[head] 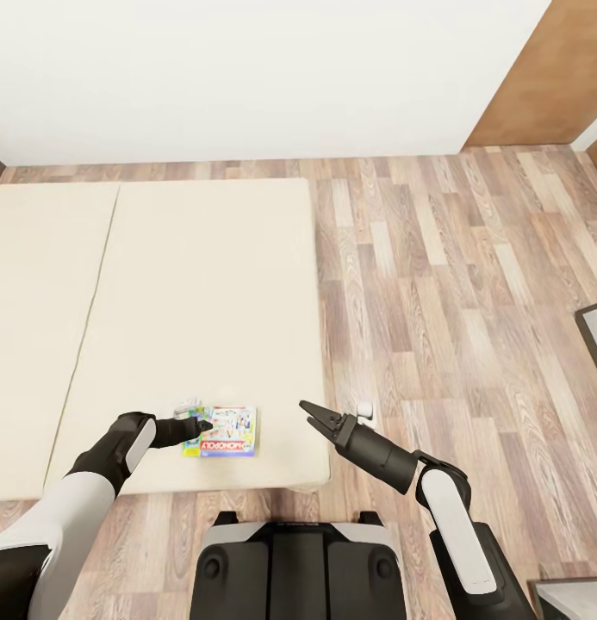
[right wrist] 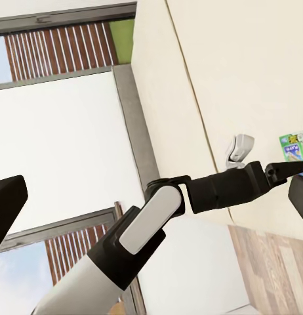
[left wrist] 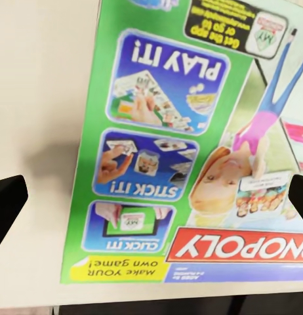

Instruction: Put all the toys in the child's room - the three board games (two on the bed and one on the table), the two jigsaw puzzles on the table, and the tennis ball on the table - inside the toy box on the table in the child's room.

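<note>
One green-bordered Monopoly board game (head: 228,431) lies ungrasped on the beige bed (head: 203,284); left gripper (head: 202,424) poised open over it, right gripper (head: 314,414) open, empty.

Wood-plank floor (head: 436,284) extends beside a white wall (head: 246,77). A brown wooden panel (head: 548,77) stands at the far right. Grey-framed windows (right wrist: 128,118) stand beyond the bed's left side.

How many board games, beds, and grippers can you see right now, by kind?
Monopoly board game box: 1, with the edge of something under it, maybe a second box; cannot tell
Bed: 1
Grippers: 2, left gripper at the box, right gripper beside the bed
Total: 4
</note>
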Robot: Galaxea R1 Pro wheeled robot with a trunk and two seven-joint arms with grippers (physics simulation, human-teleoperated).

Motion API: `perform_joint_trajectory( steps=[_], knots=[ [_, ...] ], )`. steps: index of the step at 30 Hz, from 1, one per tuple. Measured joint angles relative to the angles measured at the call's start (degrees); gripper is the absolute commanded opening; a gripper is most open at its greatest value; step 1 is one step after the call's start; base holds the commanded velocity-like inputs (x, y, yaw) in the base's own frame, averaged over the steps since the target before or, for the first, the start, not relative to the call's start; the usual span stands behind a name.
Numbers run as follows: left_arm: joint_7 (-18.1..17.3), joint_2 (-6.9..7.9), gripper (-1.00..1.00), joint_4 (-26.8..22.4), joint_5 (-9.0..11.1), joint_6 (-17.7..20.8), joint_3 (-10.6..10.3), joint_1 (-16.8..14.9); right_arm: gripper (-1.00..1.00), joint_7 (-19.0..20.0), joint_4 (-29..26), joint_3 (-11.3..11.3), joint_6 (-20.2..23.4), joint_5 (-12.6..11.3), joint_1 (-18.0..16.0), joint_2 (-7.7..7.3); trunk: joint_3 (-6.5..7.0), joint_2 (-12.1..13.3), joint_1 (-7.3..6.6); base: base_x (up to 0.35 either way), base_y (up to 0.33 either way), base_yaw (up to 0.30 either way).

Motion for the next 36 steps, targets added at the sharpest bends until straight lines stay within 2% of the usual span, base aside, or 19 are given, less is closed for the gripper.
perform_joint_trajectory(
  steps=[13,36],
  knots=[
    [-0.01,0.0,1.0,0.0,0.08,-0.03,-0.01,0.0,1.0,0.0,-0.04,0.0,0.01,0.01,0.0,0.0,-0.86,0.0,0.0,0.0,-0.021,0.0],
    [-0.01,-0.04,1.0,0.02,0.11,-0.07,-0.03,0.0,1.0,-0.01,-0.1,-0.01,0.01,0.01,0.0,0.01,-1.25,0.0,0.0,0.0,-0.133,0.0]
  ],
)
